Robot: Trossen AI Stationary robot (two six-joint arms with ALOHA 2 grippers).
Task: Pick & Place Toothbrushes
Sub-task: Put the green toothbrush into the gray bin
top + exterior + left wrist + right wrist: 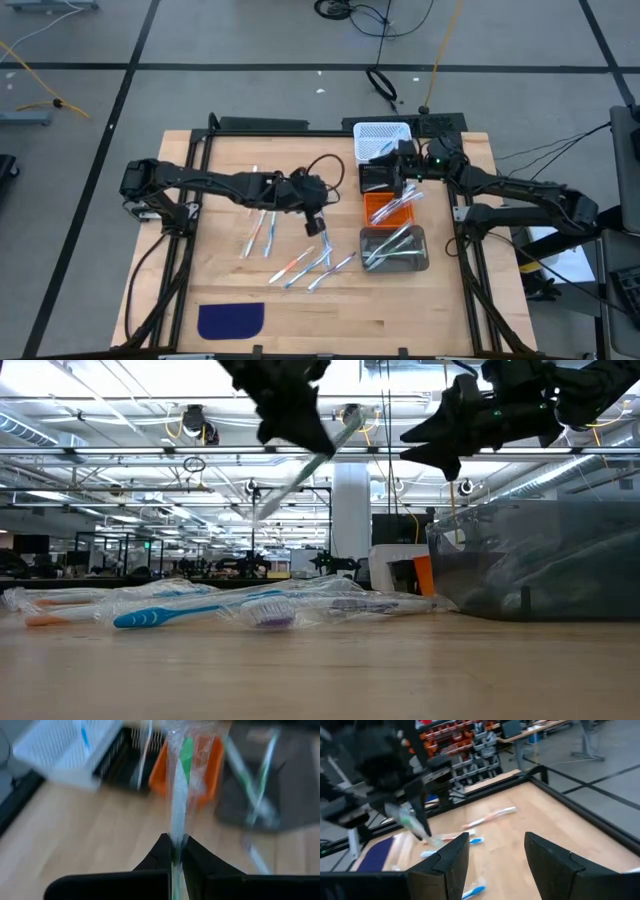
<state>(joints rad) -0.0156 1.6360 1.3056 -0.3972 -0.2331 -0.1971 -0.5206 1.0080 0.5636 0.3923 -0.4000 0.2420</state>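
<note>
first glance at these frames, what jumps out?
The left gripper, raised over mid-table, is shut on a wrapped green toothbrush pointing toward the bins. Loose toothbrushes lie scattered on the wood below it, and the orange bin and grey bin on the table's right side already hold some. The right gripper hangs open above those bins.

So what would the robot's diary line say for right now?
left gripper: shut on wrapped green toothbrush, lifted | right gripper: open, above bins | loose toothbrushes on table
</note>
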